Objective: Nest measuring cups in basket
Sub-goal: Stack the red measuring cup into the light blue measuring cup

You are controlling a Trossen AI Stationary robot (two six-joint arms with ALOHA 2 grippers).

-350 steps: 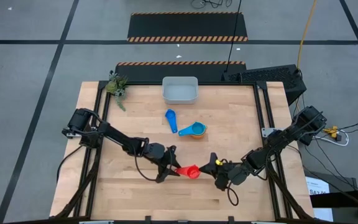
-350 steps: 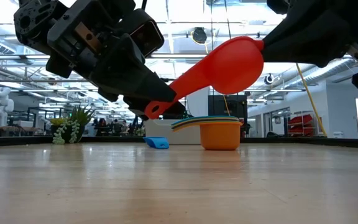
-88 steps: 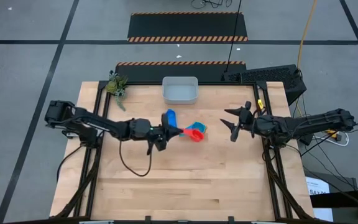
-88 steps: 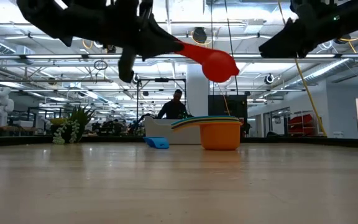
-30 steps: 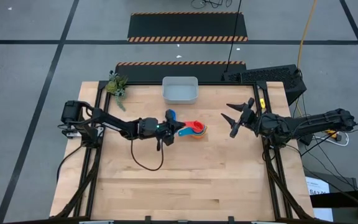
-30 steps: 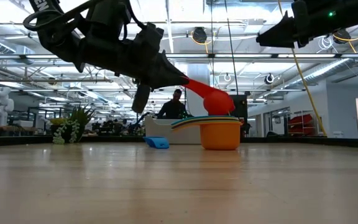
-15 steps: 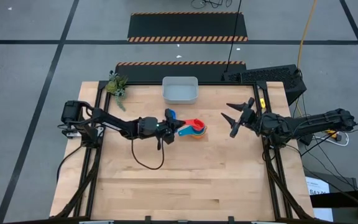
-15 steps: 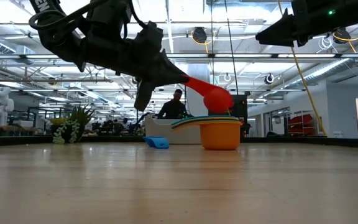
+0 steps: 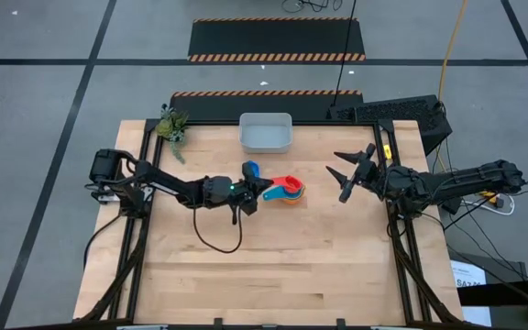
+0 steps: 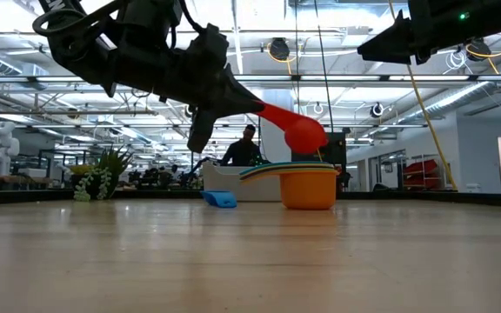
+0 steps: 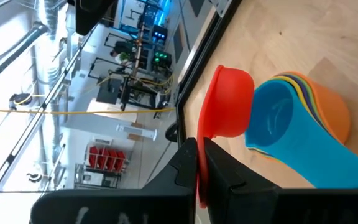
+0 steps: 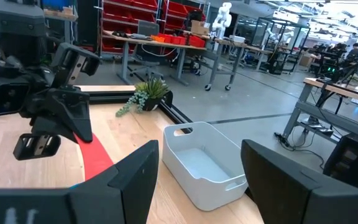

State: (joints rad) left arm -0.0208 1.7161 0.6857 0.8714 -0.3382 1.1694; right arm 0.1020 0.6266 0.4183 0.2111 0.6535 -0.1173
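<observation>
I have the left end effector [image 9: 251, 192] clenched on the red cup [image 9: 285, 184] handle, bowl just above the nested stack [image 9: 291, 193], handle axis pointing back at the arm. Right end effector [image 9: 346, 175] released, waiting beside it. Basket [image 9: 265, 134] sits beyond on the surface [image 9: 273, 275].

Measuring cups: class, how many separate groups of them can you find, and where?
3: red cup in the left gripper, a nested stack beneath it, one blue cup lying apart. Stacked cups partly hidden.
</observation>
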